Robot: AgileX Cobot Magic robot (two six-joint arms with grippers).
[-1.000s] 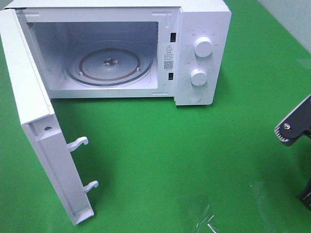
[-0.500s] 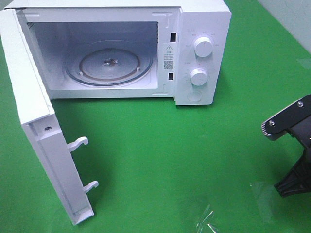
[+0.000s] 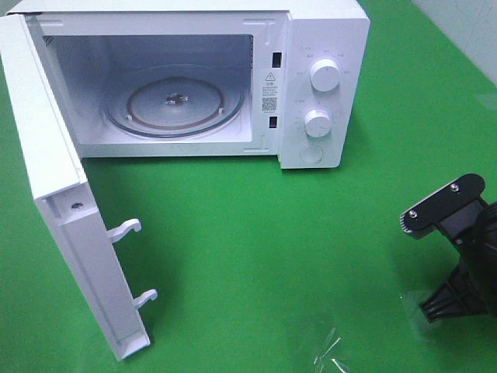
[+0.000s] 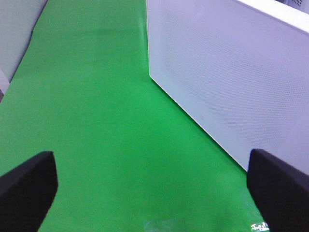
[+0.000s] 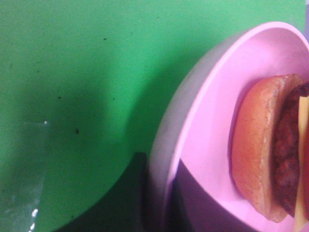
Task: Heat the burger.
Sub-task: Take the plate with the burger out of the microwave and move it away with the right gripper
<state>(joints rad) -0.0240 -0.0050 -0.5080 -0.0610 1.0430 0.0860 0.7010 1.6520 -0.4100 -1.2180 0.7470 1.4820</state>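
The left hand (image 4: 153,193) appears only in its wrist view, as two dark fingertips (image 4: 26,186) cut off at the frame's lower corners, spread wide apart and released, with nothing between them. Just past it stands the perforated white front of the microwave's open door. In the high view the microwave's door (image 3: 74,233) hangs fully open on the left, two white latch hooks (image 3: 128,229) sticking out of its edge, and the glass turntable (image 3: 175,105) lies bare in the cavity.

At the right edge the right hand (image 3: 458,299) is half out of frame, its fingertips hidden. Its wrist view shows the pink plate (image 5: 203,145) clamped at the rim, tightly clenched, with the burger (image 5: 270,150) on the plate, cropped so that only a bun half, dark patty and a strip of yellow cheese show. Neither plate nor burger can be made out in the high view.

Since a second ago the right arm has come further into frame, leftward and lower.

The tabletop (image 3: 256,249) is covered in green cloth, with a crumpled scrap of clear film (image 3: 330,353) near the front edge. A pale wall (image 3: 466,31) shows at the upper right.
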